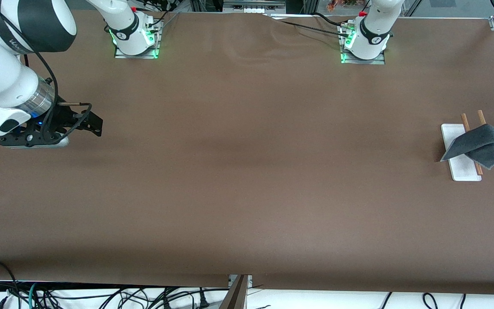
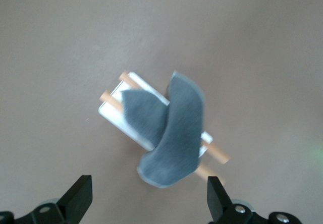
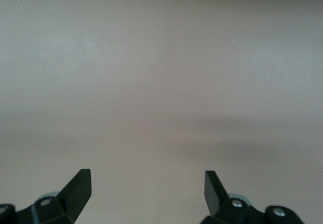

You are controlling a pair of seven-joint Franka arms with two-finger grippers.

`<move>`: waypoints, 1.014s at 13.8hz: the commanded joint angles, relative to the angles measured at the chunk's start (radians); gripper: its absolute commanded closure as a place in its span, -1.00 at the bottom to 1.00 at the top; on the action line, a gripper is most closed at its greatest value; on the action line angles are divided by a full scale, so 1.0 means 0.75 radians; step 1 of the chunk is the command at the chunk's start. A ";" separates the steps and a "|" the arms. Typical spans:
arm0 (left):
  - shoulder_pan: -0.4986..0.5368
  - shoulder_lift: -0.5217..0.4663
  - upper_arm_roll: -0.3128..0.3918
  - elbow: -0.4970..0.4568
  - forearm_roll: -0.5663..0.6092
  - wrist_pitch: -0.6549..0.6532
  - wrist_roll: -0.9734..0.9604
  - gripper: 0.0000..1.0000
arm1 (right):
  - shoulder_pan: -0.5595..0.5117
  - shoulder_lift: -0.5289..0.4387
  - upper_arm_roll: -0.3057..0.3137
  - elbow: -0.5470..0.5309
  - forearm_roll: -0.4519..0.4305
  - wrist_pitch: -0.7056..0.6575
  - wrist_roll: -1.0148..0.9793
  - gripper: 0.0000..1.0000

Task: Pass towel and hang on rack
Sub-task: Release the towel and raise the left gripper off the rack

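I see the towel (image 1: 476, 146) draped on the rack (image 1: 456, 165); left gripper (image 2: 149, 200) above it and right gripper (image 3: 147, 189) wide, empty; I judge only retreat remains.

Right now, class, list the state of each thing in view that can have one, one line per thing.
Dark grey cloth towel: draped over the rack's rods, released.
Rack with white flat base and two brown wooden rods: standing at the left arm's end of the brown table, carrying the towel.
Left gripper: open, empty, above the rack.
Right gripper: open, empty, over bare table at the right arm's end.
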State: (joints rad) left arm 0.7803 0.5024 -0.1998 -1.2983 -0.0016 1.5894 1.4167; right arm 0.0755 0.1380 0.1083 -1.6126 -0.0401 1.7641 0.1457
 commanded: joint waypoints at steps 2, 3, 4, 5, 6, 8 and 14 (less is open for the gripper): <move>-0.193 -0.105 0.011 -0.024 0.023 -0.131 -0.401 -1.00 | 0.002 0.012 0.003 0.033 -0.006 -0.027 -0.002 -0.99; -0.254 -0.118 0.011 -0.024 0.021 -0.153 -0.505 -1.00 | 0.000 0.012 0.003 0.033 -0.006 -0.027 -0.004 -0.99; -0.316 -0.130 0.011 -0.026 0.019 -0.168 -0.608 -1.00 | 0.002 0.012 0.003 0.033 -0.006 -0.027 -0.004 -0.99; -0.381 -0.142 0.009 -0.028 0.014 -0.170 -0.712 -1.00 | 0.000 0.012 0.003 0.033 -0.006 -0.027 -0.002 -0.99; -0.447 -0.148 0.009 -0.030 0.012 -0.176 -0.820 -1.00 | 0.002 0.012 0.003 0.033 -0.006 -0.027 -0.002 -0.99; -0.618 -0.217 0.031 -0.079 0.020 -0.172 -1.035 -1.00 | 0.002 0.012 0.003 0.033 -0.006 -0.031 -0.002 -0.99; -0.915 -0.569 0.076 -0.463 0.010 0.022 -1.694 -1.00 | 0.002 -0.010 0.019 0.021 0.027 -0.080 0.014 -0.99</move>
State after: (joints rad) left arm 0.1453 0.2205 -0.1925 -1.4587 -0.0019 1.5075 0.2327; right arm 0.0766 0.1376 0.1180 -1.6112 -0.0367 1.7242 0.1482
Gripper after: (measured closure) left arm 0.000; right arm 0.004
